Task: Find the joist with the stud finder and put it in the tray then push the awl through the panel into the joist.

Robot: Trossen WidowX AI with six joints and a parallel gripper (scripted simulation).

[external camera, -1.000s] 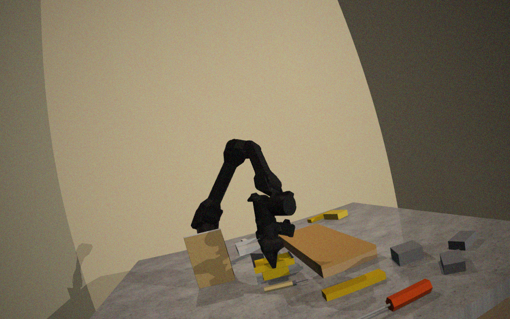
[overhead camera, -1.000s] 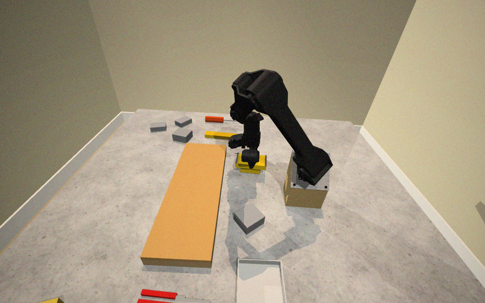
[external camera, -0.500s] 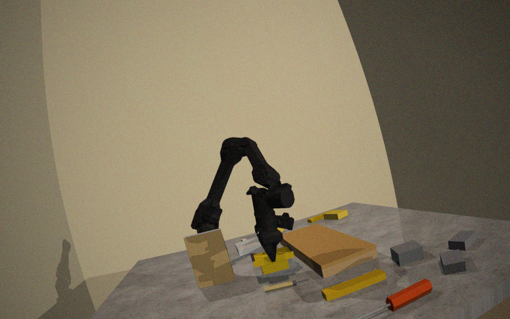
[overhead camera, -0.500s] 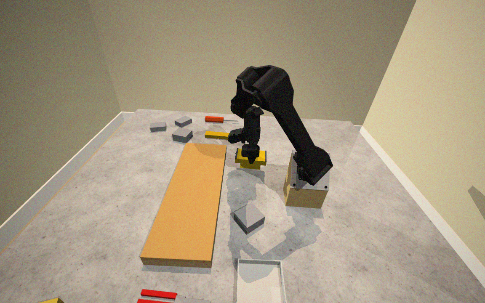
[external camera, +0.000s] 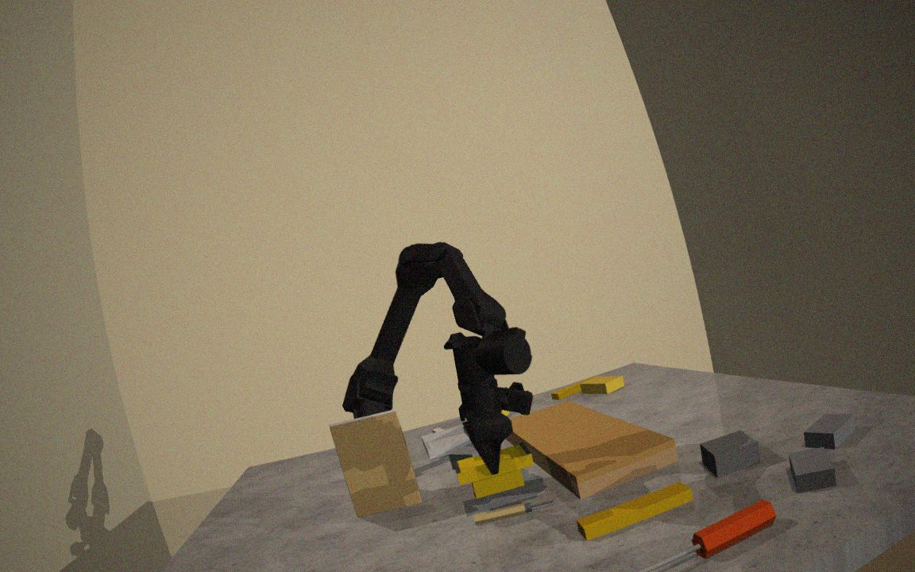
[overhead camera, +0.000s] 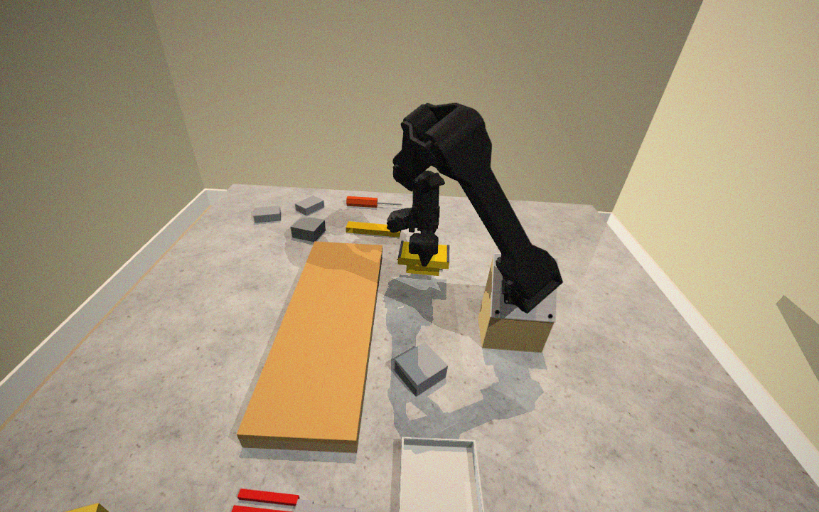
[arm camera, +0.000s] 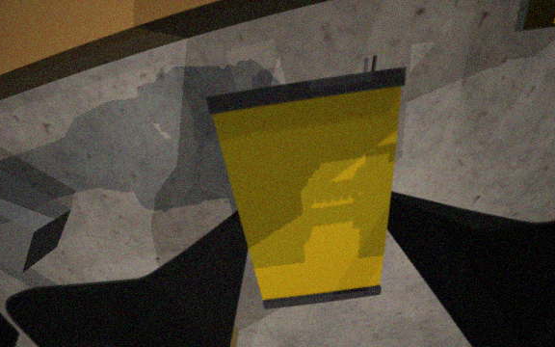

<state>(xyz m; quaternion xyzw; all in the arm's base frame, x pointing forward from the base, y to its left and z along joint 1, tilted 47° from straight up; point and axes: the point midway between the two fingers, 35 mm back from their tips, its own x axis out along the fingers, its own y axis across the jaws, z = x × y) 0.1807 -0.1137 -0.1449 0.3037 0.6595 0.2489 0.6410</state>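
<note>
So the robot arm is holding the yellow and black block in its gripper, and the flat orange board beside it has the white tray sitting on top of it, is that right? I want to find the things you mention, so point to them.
Not quite: the white tray (overhead camera: 477, 474) isn't on the orange board (overhead camera: 320, 343); the top view shows it on the table, apart from the board. The rest is right.

Four grey rectangular blocks (overhead camera: 266, 214) (overhead camera: 309, 204) (overhead camera: 308, 230) (overhead camera: 421, 369) (external camera: 729, 453) (external camera: 829, 430) (external camera: 811, 470), two flat red bars (overhead camera: 268, 496) (overhead camera: 264, 508), one long yellow bar (overhead camera: 367, 228) (external camera: 635, 510), one orange-brown panel (overhead camera: 317, 343) (external camera: 592, 441) (arm camera: 41, 39), one white tray (overhead camera: 478, 474) (external camera: 446, 442), one red-handled screwdriver (overhead camera: 361, 201) (external camera: 735, 528), one tan-handled awl (external camera: 502, 512) (arm camera: 374, 64), one yellow stud finder (overhead camera: 441, 254) (external camera: 498, 483) (arm camera: 316, 193).
</note>
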